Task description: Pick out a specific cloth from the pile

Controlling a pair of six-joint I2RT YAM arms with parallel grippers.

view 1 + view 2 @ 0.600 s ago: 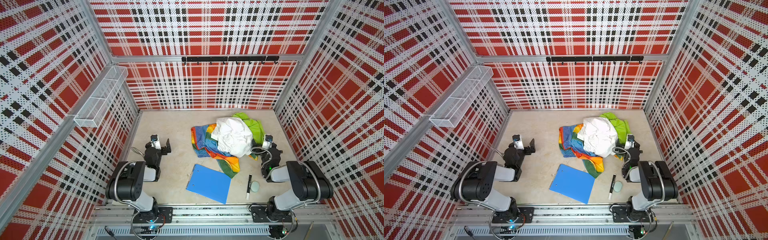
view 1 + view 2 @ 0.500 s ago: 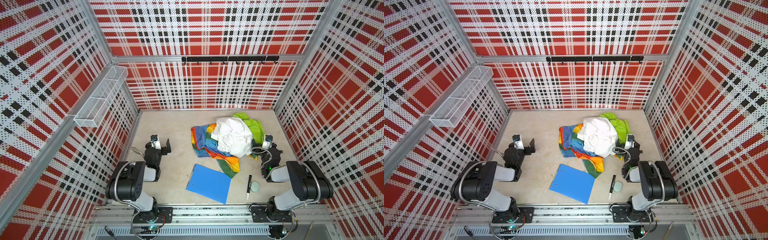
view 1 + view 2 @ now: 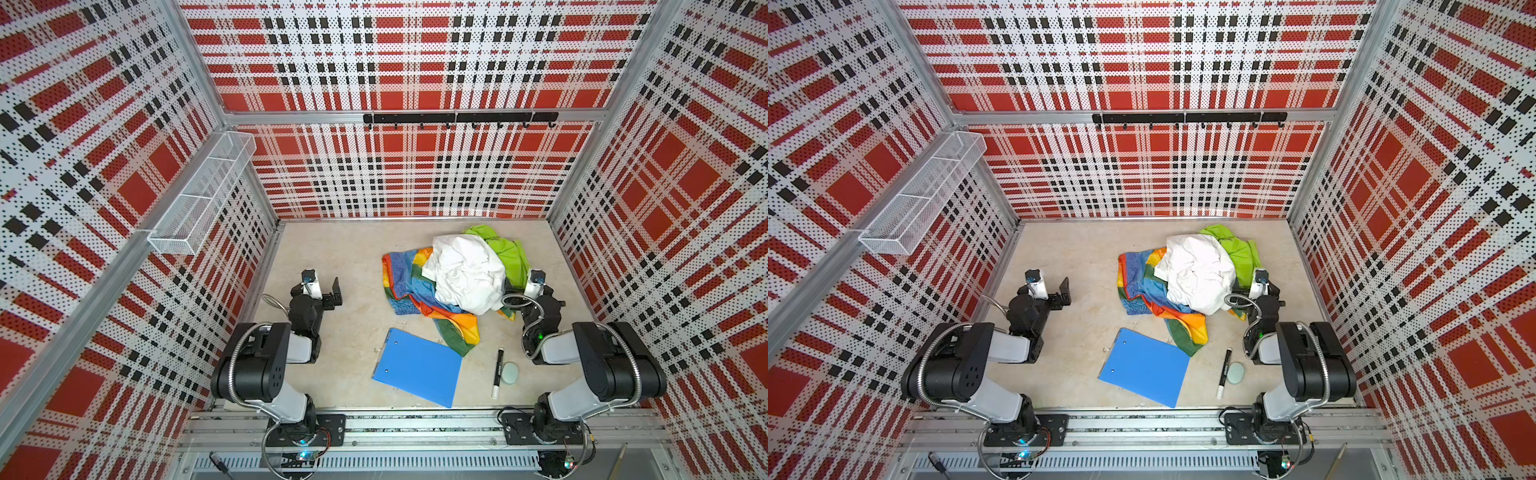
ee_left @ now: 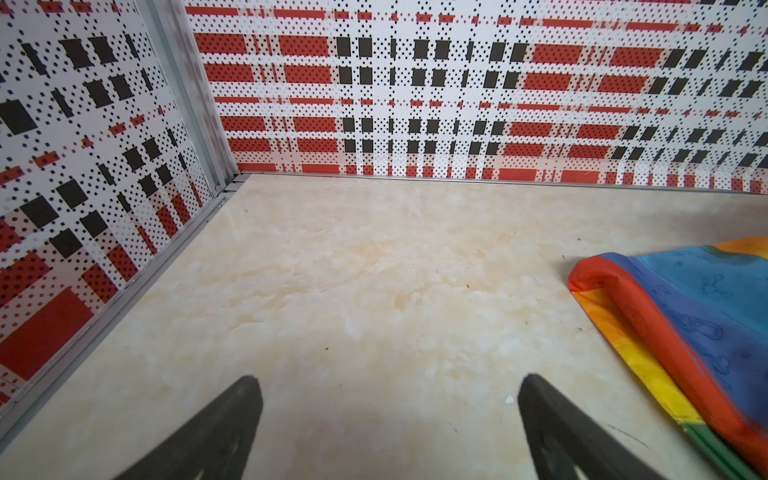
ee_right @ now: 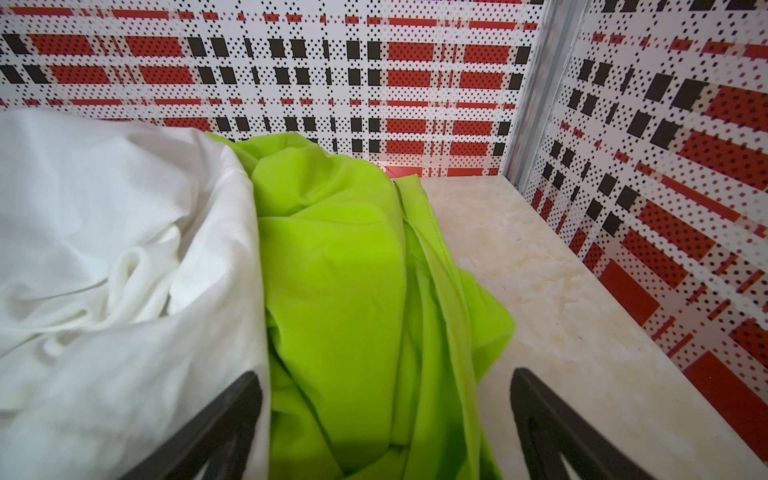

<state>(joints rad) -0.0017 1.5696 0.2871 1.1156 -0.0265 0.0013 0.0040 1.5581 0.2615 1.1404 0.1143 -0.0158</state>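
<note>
The pile (image 3: 457,278) lies right of the floor's middle in both top views. The cloth (image 3: 405,286) with rainbow stripes is at the bottom, spread out to the left and toward the front. A crumpled white cloth (image 3: 465,270) sits on top of it and a lime-green cloth (image 3: 507,249) lies at the back right. My left gripper (image 4: 386,386) is open over bare floor, with the cloth's red edge (image 4: 648,328) off to one side. My right gripper (image 5: 384,380) is open at the pile's right edge. Folds of the green cloth (image 5: 332,270) lie between its fingers, and the white cloth (image 5: 104,249) is against one finger.
A blue clipboard (image 3: 417,368) lies in front of the pile, near the cloth's green corner. A black marker (image 3: 498,374) and a pale round disc (image 3: 509,372) lie right of it. A wire basket (image 3: 203,199) hangs on the left wall, and a hook rail (image 3: 457,118) on the back wall.
</note>
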